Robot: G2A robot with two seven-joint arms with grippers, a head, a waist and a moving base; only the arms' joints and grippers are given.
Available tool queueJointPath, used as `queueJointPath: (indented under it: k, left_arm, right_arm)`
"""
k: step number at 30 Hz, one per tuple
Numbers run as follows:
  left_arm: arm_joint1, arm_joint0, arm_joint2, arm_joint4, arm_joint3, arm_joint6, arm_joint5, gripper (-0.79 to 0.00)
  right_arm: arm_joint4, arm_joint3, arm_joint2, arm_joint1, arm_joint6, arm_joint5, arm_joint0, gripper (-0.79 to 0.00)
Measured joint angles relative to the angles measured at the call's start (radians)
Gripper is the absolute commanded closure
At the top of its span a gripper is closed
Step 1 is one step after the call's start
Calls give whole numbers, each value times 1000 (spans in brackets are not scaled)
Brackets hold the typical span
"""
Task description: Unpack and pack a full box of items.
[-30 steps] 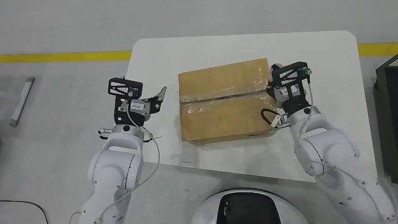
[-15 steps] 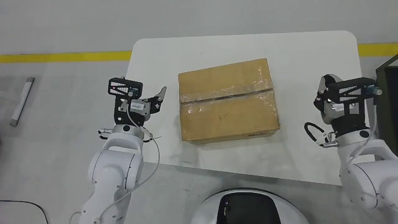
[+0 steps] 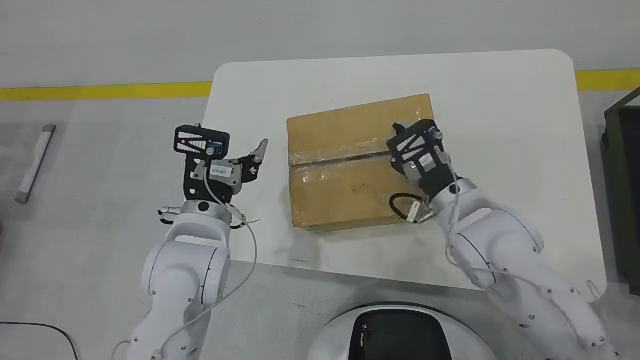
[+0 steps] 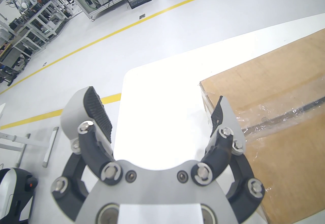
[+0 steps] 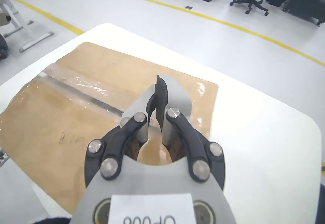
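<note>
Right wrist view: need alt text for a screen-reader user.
The right gripper, shut with nothing held, is over the top of a closed brown cardboard box whose centre seam is sealed with clear tape. The box sits on a white table with rounded corners.

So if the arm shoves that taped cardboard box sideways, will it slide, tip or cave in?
The cardboard box is broad and lies flat on the table, so it would probably slide rather than tip. Its flaps are sealed with clear tape, so the top likely stays fairly stiff. How heavy it is cannot be told from outside.
</note>
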Motion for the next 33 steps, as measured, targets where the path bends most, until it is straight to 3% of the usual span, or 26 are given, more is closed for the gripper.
queueJointPath:
  k: [7, 18, 33]
  left_arm:
    - [0, 0, 0, 0, 0, 0, 0, -785]
    - [0, 0, 0, 0, 0, 0, 0, -785]
    - [0, 0, 0, 0, 0, 0, 0, -785]
  right_arm:
    - [0, 78, -29, -15, 78, 45, 48, 0]
    - [-11, -31, 65, -7, 145, 66, -43, 0]
    - [17, -93, 146, -10, 166, 92, -66, 0]
